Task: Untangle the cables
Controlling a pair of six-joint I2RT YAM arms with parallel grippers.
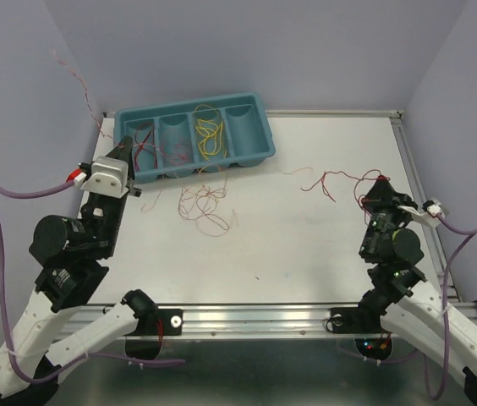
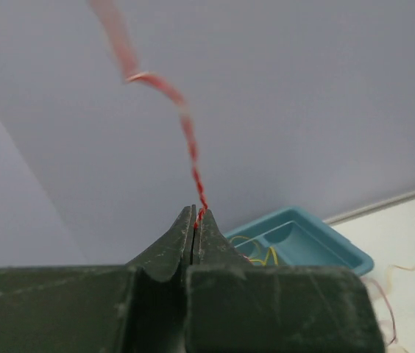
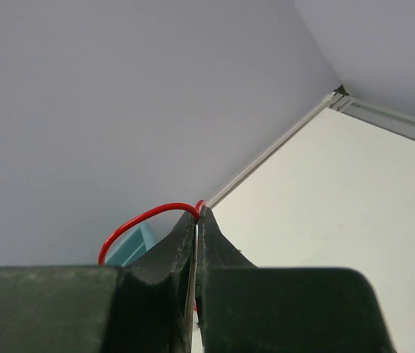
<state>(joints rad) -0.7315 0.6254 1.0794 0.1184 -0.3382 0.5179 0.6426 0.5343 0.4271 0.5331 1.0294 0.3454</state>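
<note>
The cables are thin red, yellow and orange wires. My left gripper (image 1: pixel 128 150) (image 2: pixel 195 218) is lifted by the tray's left end and shut on a twisted red cable (image 2: pixel 191 153), which rises toward the back wall (image 1: pixel 76 78). At the right, my right gripper (image 1: pixel 380 184) (image 3: pixel 199 214) is shut on a smooth red cable (image 3: pixel 140 218); this one trails left across the table (image 1: pixel 327 179). A loose tangle of pale orange cables (image 1: pixel 205 205) lies in front of the tray. A yellow cable (image 1: pixel 210 135) is curled in one tray compartment.
A teal tray (image 1: pixel 258 131) with several compartments stands at the back left, and more red wire lies in its left compartments (image 1: pixel 147 149). A metal rail (image 1: pixel 408 161) runs along the table's right and back edges. Walls close in on three sides.
</note>
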